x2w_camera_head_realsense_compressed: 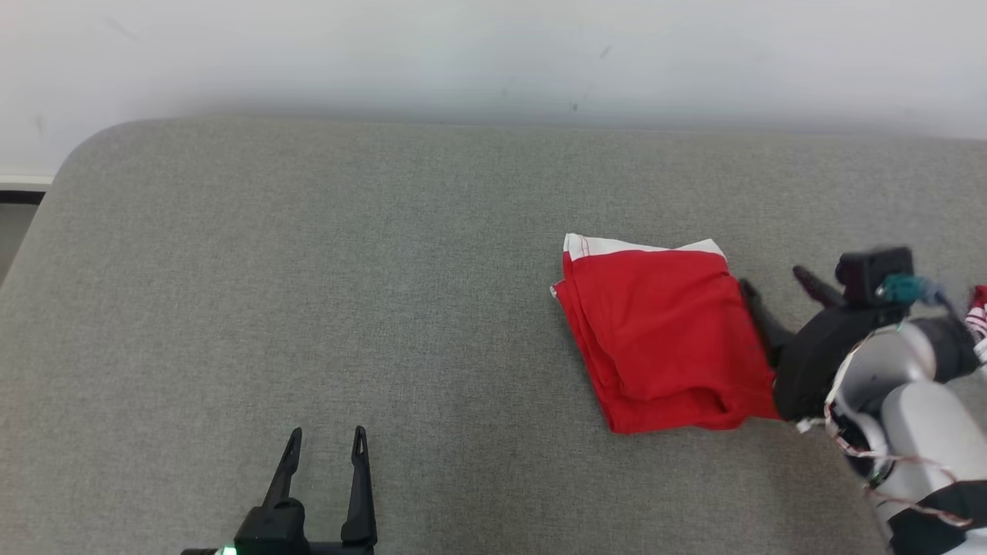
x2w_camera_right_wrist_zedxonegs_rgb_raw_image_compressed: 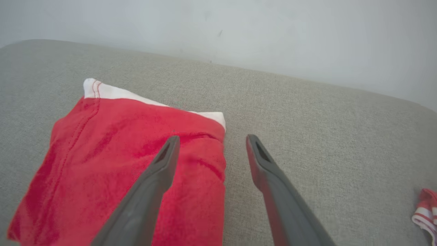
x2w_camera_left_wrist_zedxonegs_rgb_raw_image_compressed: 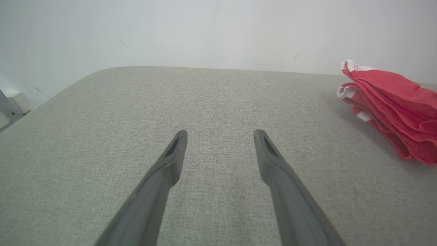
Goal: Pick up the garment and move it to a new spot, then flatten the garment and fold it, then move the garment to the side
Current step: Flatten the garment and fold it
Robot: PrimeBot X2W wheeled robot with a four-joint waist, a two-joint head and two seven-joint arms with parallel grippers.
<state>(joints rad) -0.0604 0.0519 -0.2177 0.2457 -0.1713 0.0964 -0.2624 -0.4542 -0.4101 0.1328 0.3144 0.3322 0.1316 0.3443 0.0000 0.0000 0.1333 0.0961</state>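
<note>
The garment [x2w_camera_head_realsense_compressed: 659,335] is red with white trim, folded into a compact stack on the grey fabric surface [x2w_camera_head_realsense_compressed: 308,270], right of centre. My right gripper [x2w_camera_head_realsense_compressed: 775,281] hovers open at its right edge; in the right wrist view one finger overlaps the garment [x2w_camera_right_wrist_zedxonegs_rgb_raw_image_compressed: 112,160] and the other lies over bare surface, with the right gripper [x2w_camera_right_wrist_zedxonegs_rgb_raw_image_compressed: 211,145] holding nothing. My left gripper [x2w_camera_head_realsense_compressed: 325,443] rests open near the front edge, far left of the garment. The left wrist view shows the left gripper [x2w_camera_left_wrist_zedxonegs_rgb_raw_image_compressed: 220,136] empty, with the garment [x2w_camera_left_wrist_zedxonegs_rgb_raw_image_compressed: 392,106] off to the right.
A pale wall [x2w_camera_head_realsense_compressed: 493,54] backs the surface. The surface's rounded corner [x2w_camera_head_realsense_compressed: 85,154] is at the far left. Another red-and-white cloth piece [x2w_camera_head_realsense_compressed: 978,308] lies at the right edge, also seen as a cloth piece [x2w_camera_right_wrist_zedxonegs_rgb_raw_image_compressed: 425,210] in the right wrist view.
</note>
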